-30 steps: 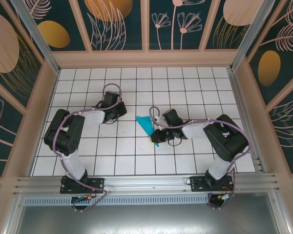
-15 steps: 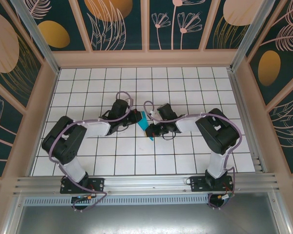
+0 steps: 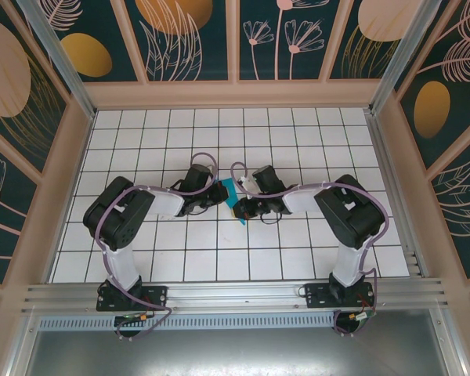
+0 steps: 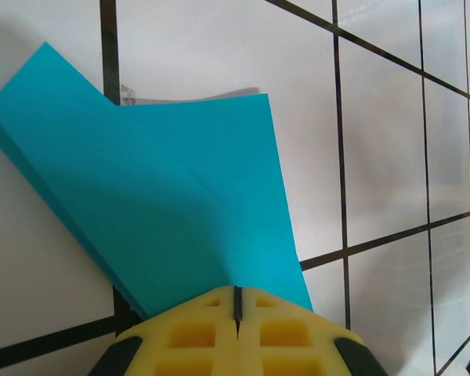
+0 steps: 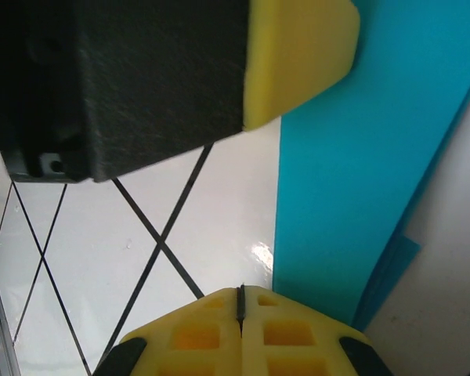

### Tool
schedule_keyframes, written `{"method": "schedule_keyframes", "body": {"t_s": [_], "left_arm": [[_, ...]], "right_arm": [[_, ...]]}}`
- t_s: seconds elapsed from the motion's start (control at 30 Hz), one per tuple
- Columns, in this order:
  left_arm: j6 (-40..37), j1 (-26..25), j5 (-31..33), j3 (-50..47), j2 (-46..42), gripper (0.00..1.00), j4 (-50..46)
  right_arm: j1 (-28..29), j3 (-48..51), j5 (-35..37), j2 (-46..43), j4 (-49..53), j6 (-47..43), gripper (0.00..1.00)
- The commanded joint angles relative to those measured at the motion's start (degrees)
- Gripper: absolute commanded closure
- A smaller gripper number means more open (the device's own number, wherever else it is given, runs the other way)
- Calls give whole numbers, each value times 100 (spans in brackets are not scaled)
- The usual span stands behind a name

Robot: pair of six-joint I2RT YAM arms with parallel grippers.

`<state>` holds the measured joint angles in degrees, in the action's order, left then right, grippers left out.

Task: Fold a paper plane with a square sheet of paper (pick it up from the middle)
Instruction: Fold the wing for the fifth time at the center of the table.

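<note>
The folded paper (image 3: 232,193) lies flat mid-counter (image 3: 141,125). The left fingers (image 4: 247,301), shut tight, press on one corner. The right fingers (image 5: 251,301), also shut, meet its edge, likely sharpening a crease.

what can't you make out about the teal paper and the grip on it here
Top view: the paper is too small and mostly covered by both arms; fold shape unclear.
Left wrist view: closed left fingers cover the paper's near tip; pinched or just pressed, cannot tell.
Right wrist view: paper cut off by top and right edges; the left arm's finger hides part.
</note>
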<state>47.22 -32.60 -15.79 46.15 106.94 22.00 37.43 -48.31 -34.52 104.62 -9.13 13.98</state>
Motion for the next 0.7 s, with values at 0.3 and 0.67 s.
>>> {"method": "schedule_keyframes", "body": {"t_s": [0.3, 0.67], "left_arm": [[38, -17, 508, 97, 405, 100, -679], [520, -17, 1039, 3, 613, 100, -1079]], "right_arm": [[-79, -328, 337, 258, 6, 153, 98], [52, -30, 204, 218, 668, -473, 100]]}}
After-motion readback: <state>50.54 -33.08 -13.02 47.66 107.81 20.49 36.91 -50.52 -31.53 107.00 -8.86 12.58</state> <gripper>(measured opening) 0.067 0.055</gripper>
